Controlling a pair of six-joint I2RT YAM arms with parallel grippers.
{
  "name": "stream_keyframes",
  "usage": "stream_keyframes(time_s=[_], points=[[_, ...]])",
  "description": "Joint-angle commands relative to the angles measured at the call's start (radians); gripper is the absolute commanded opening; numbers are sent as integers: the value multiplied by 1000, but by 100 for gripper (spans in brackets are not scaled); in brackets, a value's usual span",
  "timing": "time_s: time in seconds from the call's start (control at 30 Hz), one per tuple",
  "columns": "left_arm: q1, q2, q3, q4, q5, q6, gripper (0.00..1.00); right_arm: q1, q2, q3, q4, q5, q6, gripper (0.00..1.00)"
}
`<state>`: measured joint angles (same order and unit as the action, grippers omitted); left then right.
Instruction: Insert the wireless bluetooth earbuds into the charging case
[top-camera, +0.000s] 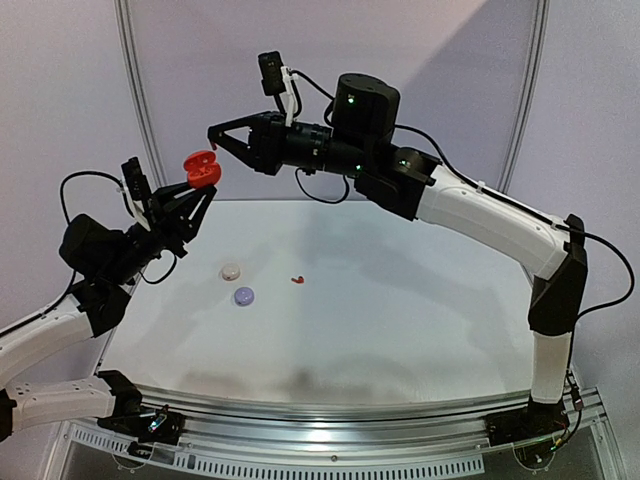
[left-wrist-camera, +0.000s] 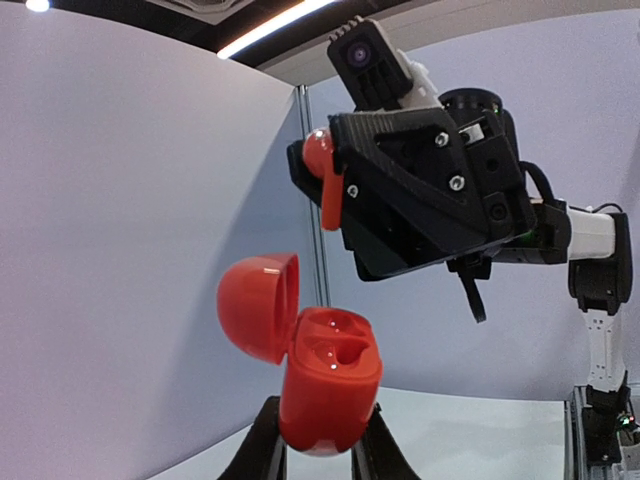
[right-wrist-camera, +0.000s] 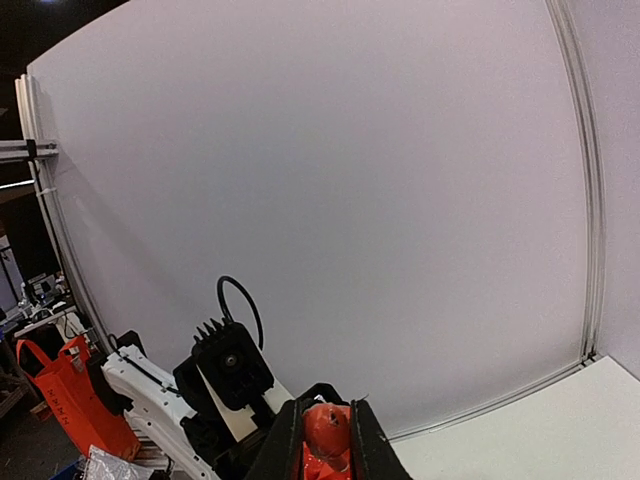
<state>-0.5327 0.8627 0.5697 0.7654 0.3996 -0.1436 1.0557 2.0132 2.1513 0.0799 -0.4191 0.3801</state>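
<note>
My left gripper (top-camera: 199, 192) is shut on the base of a red charging case (top-camera: 203, 168), held up in the air with its lid hinged open. The left wrist view shows the case (left-wrist-camera: 330, 385) upright between my fingers, its two sockets showing and its lid (left-wrist-camera: 258, 305) tipped to the left. My right gripper (top-camera: 214, 140) hangs just above and right of the case, shut on a red earbud (left-wrist-camera: 320, 180). That earbud (right-wrist-camera: 327, 435) sits pinched between the right fingers. A second red earbud (top-camera: 297, 279) lies on the table.
A round white case (top-camera: 231, 271) and a round lilac case (top-camera: 244, 296) lie shut on the white table (top-camera: 400, 300), left of centre, near the loose red earbud. A white wall stands close behind the table.
</note>
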Motion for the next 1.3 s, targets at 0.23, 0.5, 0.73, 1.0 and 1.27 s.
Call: stream_keyframes(time_s=[0.23, 0.5, 0.73, 1.0, 1.27], points=[[11, -1, 29, 7, -2, -16, 0, 15, 18, -33, 85, -39, 55, 0], [11, 0, 30, 2, -7, -9, 0, 15, 32, -39, 80, -38, 53, 0], [12, 1, 30, 2, -16, -5, 0, 18, 43, -39, 45, -44, 55, 0], [13, -2, 27, -3, -15, -9, 0, 18, 56, -39, 33, -31, 47, 0], [14, -4, 25, -4, -21, -1, 0, 17, 57, -39, 4, -47, 38, 0]])
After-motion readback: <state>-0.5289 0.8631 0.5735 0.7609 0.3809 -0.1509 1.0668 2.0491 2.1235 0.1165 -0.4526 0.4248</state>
